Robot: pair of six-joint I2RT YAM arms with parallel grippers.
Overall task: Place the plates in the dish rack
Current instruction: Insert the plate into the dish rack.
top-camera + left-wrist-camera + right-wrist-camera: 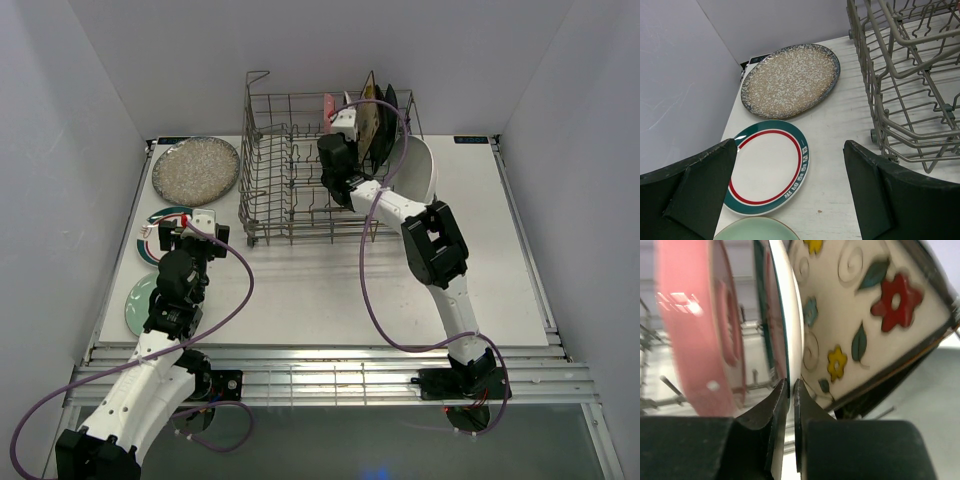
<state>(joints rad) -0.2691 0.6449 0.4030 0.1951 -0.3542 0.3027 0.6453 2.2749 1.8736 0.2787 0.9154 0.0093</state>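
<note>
The grey wire dish rack [290,175] stands at the back of the table. At its right end a pink plate [329,105], a cream floral plate [368,110] and dark plates [388,112] stand upright. My right gripper [345,122] reaches into that end. In the right wrist view it [790,386] is shut on the edge of a white plate with a teal edge [790,315], between the pink plate [695,330] and the cream floral plate [865,305]. My left gripper [790,150] is open and empty above the table. A teal-rimmed white plate [767,167] lies just left of it.
A speckled round plate [196,168] lies at the back left, also in the left wrist view [790,80]. A pale green plate [138,300] lies near the left front. A white oval plate [418,168] leans at the rack's right end. The rack's left corner [900,90] is close to my left gripper.
</note>
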